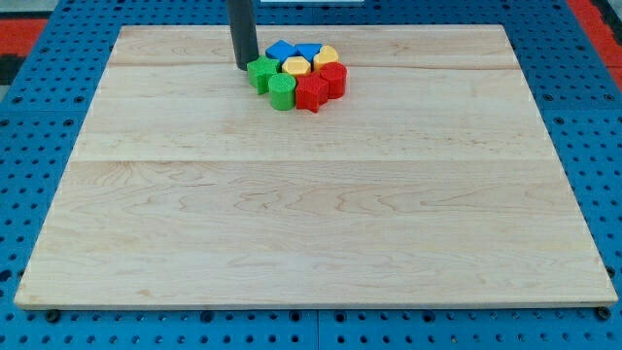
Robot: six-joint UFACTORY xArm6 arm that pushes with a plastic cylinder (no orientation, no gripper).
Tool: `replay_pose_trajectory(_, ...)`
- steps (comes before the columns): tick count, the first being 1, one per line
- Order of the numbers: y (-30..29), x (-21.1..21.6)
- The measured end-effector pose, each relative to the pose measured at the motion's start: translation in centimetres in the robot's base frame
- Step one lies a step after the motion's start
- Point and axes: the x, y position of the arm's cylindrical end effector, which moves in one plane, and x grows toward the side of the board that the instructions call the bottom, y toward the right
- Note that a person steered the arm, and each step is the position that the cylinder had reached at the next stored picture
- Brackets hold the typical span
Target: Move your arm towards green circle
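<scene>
Pale wooden tabletop (311, 214) carries one tight cluster near the view's top. Green circle (282, 93) sits at its lower left, touching the green star (261, 73) and red star (311, 93). My tip (245, 66), a bare rod with no hand to spread or press together, stands just left of the green star; best approach skirts below that star.

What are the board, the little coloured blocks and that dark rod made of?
The board looks like pale, matt wood: grain lines and plank seams run across it. The blocks, such as the green circle and the red block, seem to be plastic, going by their bright, even colour and faint ridges, though painted wood is possible. The rod is dark and smooth, perhaps metal or plastic; my tip stands just left of the cluster.
</scene>
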Motion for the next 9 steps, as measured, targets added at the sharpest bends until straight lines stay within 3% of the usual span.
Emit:
replay_pose_trajectory(1,-0.4,-0.7)
replay_pose_trajectory(3,-8.7,-2.4)
replay_pose_trajectory(4,-8.9,1.7)
replay_pose_trajectory(5,-8.5,5.8)
replay_pose_trajectory(9,1.7,8.7)
